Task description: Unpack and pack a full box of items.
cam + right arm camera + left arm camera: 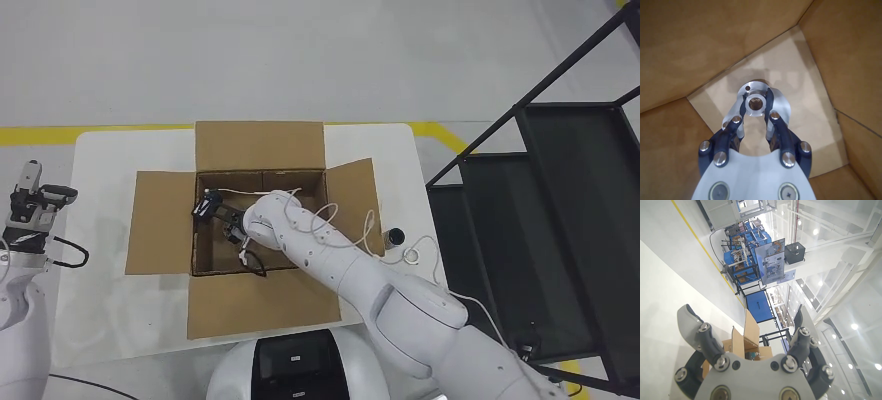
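Observation:
An open cardboard box [160,222] sits in the middle of the white table with all its flaps spread out. My right arm goes down into it, and my right gripper [207,209] is near the box's left inner wall. In the right wrist view that gripper [755,103] is shut on a round silver metal flange part [755,98] with a hollow hub, just above the box floor [806,106]. My left gripper [745,315] is open with nothing between its fingers; it is held off the table's left edge [35,205], and its wrist view also catches the box [751,332] farther off.
A small dark cylindrical object [396,237] stands on the table right of the box. A black metal shelf rack rises to the right of the table. The table [100,160] has bare room left of the box.

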Motion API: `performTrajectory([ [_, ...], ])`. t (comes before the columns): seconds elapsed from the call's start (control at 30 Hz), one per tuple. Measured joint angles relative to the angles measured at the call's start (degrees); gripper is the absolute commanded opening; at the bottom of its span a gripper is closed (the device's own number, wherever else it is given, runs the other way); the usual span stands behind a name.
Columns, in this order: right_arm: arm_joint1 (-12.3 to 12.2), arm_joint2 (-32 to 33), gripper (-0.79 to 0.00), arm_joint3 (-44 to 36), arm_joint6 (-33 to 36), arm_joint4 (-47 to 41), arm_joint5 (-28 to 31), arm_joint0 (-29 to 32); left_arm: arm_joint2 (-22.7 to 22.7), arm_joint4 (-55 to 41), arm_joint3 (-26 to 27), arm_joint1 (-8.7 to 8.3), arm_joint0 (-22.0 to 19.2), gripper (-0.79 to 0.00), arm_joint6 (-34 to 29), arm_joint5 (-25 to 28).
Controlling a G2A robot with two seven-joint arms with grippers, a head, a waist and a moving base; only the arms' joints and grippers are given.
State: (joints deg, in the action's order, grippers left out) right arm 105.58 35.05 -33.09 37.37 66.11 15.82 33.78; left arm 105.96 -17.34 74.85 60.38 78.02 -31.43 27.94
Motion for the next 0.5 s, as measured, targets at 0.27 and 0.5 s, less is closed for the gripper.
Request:
performTrajectory([
  [0.27, -3.1, 3.9, -0.785, -10.4, 6.1, 1.5, -0.3, 2.9, 0.0, 0.0, 0.0, 0.0, 0.0, 0.0, 0.0, 0.0],
  [0.5, -7.3, 9.6, -0.785, -25.7, 13.0, 4.5, 1.4, 10.6, 0.0, 0.0, 0.0, 0.0, 0.0, 0.0, 0.0, 0.0],
])
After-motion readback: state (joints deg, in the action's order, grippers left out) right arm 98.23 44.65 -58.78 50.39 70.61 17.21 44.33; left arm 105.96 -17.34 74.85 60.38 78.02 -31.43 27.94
